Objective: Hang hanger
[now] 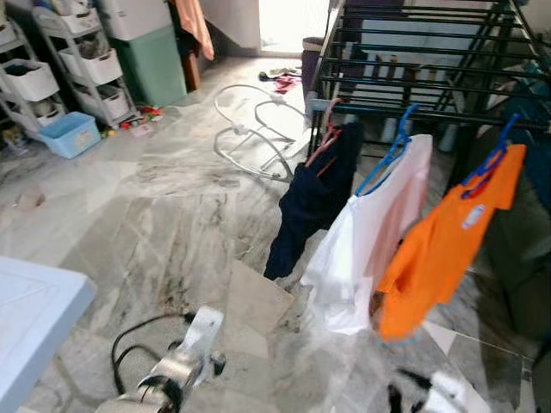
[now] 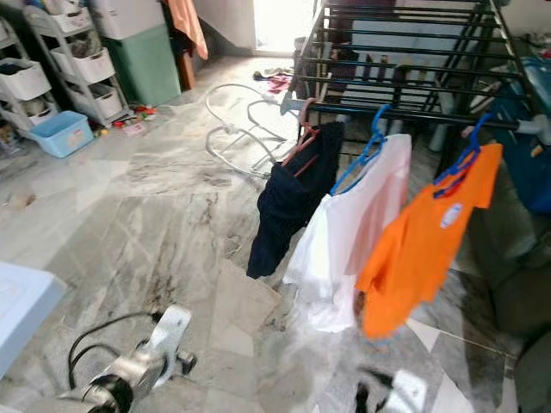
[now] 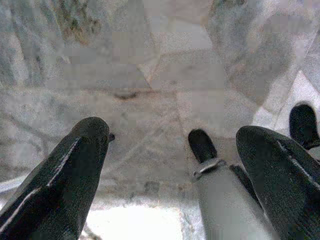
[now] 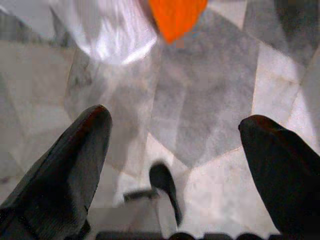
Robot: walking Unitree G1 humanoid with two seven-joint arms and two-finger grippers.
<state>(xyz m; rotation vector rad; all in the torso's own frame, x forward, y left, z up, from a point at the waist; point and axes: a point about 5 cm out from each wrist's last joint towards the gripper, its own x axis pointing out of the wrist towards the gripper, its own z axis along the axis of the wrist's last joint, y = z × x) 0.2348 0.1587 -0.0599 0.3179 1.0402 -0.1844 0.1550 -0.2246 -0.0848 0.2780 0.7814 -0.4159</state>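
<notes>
Left eye view | rack [image 1: 413,52] edge right | floor [image 1: 172,206] open left | both claws wide

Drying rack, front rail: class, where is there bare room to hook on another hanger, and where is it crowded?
The drying rack has bare bars behind the front rail. The front rail itself is crowded: navy garment, white shirt and orange shirt hang close together, with short gaps between hooks.
</notes>
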